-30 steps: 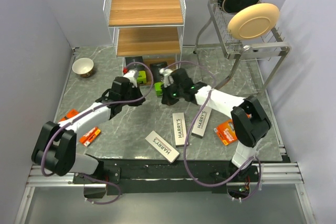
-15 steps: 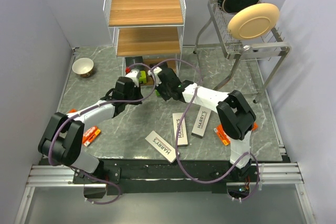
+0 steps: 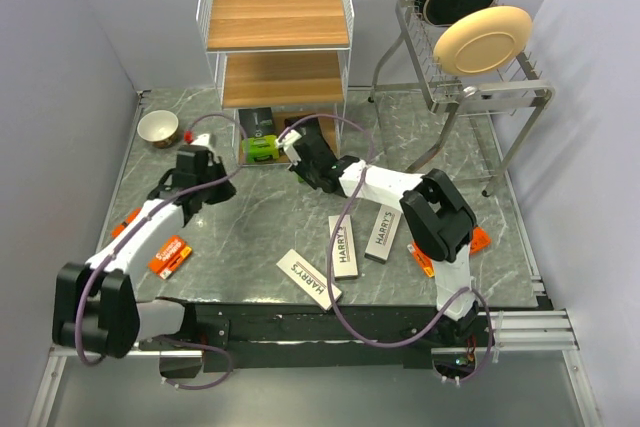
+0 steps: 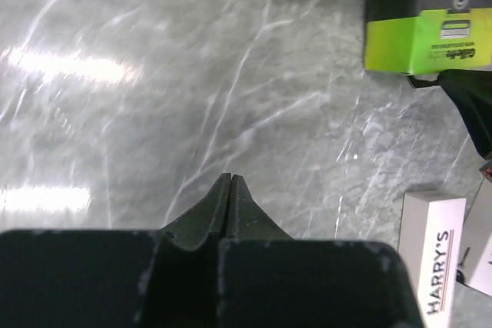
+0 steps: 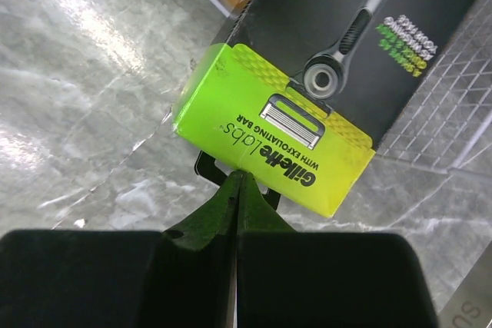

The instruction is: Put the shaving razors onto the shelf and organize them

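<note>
Left gripper (image 4: pixel 231 180) over grey marbled tabletop (image 4: pixel 115 113)

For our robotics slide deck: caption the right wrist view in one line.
Shut right gripper poised at the lime-green end of a black razor box.

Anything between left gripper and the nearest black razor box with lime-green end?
Nothing: bare grey marble tabletop between the shut left gripper and the lime-green-ended black razor box, per the left wrist view.
</note>
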Robot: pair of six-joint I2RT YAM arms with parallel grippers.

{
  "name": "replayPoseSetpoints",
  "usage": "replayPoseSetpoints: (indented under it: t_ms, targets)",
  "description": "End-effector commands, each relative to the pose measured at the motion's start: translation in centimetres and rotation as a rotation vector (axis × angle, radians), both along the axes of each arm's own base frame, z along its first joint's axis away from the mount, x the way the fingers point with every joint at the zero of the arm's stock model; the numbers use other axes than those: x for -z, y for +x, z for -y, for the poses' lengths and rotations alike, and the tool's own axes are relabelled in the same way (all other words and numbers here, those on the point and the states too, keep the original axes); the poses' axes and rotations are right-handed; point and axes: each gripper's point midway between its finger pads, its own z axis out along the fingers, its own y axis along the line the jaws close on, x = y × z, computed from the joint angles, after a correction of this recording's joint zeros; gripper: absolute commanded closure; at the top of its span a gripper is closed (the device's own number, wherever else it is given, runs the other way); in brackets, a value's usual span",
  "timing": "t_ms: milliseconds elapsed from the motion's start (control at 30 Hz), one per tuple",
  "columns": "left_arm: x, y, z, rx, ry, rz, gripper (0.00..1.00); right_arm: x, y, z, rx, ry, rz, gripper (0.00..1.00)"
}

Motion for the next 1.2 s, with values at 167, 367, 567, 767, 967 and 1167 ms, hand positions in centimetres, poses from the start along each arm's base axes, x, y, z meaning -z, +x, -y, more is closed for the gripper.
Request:
replayPoseSetpoints:
  t_ms: [167, 367, 567, 767, 967, 1167]
  targets:
    - [0.1, -2.7, -0.2, -0.038, -0.095, -0.059, 0.99, -5.7, 1.9, -0.2, -0.009, 0.066, 0.119, 1.00]
    - [-1.1, -1.9, -0.3, -0.038, -0.102, -0.002, 0.99, -4.9, -0.2, 0.1, -0.045, 0.044, 0.053, 1.00]
    - [-2.6, 0.0, -1.5, -0.089, -0.123, 0.063, 0.99, -2.7, 0.9, 0.0, -0.054, -0.029, 0.041, 1.00]
    - [-2.5, 0.1, -2.9, -0.132, -0.103, 0.078, 0.99, -2.0, 1.1, -0.6, -0.087, -0.059, 0.016, 1.00]
    - [-2.1, 0.0, -3.8, -0.163, -0.123, 0.080, 0.99, -0.8, 1.9, -0.6, -0.056, -0.081, 0.020, 1.00]
    - [-1.8, -0.1, -3.9, -0.165, -0.123, 0.070, 0.99, -1.8, 4.0, -1.0, -0.028, -0.073, 0.109, 1.00]
